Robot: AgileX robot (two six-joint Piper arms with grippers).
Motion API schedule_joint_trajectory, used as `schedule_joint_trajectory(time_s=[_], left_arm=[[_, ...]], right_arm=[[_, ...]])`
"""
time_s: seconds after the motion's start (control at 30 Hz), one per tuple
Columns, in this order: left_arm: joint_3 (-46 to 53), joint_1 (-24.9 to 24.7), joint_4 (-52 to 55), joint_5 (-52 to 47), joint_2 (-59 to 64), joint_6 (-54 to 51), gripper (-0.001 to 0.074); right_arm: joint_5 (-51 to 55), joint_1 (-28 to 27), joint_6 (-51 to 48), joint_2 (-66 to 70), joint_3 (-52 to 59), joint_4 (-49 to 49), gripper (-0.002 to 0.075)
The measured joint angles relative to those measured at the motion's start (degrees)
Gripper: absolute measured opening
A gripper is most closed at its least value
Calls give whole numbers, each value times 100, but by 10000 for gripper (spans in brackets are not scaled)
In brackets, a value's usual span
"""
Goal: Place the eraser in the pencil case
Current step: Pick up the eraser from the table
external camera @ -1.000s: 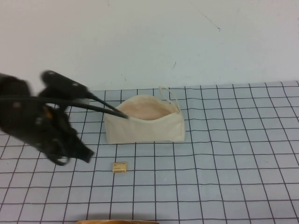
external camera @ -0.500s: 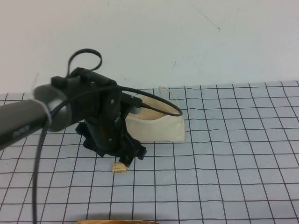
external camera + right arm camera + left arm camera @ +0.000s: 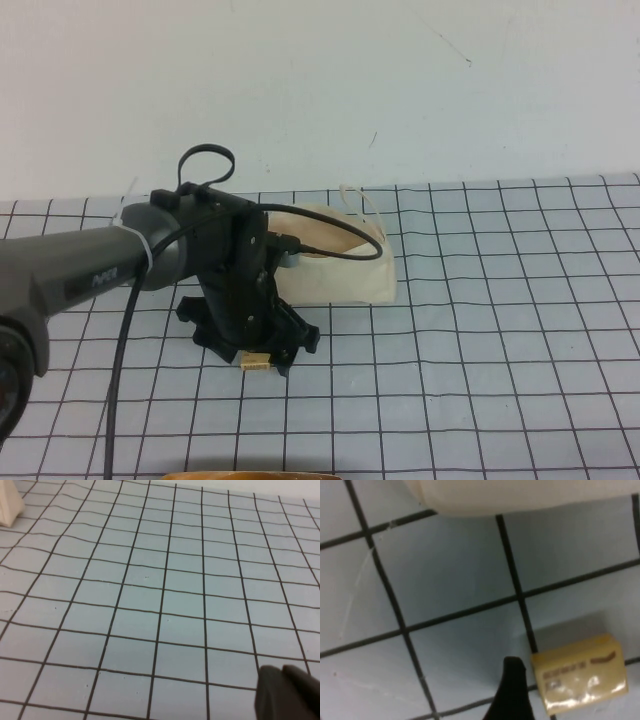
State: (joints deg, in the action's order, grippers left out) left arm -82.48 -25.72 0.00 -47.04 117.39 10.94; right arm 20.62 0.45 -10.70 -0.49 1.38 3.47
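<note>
left gripper (image 3: 258, 352) low over eraser (image 3: 257, 361), just before pencil case (image 3: 340, 275), to grasp | claw state: cannot tell | right gripper (image 3: 287, 695) parked far from case

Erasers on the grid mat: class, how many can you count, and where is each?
1. The eraser lies on the mat in front of the pencil case, under the left pincer poised over it. The right pincer is parked apart. Others could be hidden inside the case.
</note>
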Motion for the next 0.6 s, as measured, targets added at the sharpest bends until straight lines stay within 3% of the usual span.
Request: schedule_joint_trajectory(time_s=[0.23, 0.33, 0.43, 0.6], left_arm=[[0, 0, 0, 161, 94, 110, 498], [-12, 0, 0, 161, 94, 110, 418], [-15, 0, 0, 161, 94, 87, 284], [-37, 0, -135, -25, 73, -428, 285]], right_arm=[[0, 0, 0, 0, 0, 0, -2], [0, 0, 0, 0, 0, 0, -2], [0, 0, 0, 0, 0, 0, -2], [0, 0, 0, 0, 0, 0, -2]])
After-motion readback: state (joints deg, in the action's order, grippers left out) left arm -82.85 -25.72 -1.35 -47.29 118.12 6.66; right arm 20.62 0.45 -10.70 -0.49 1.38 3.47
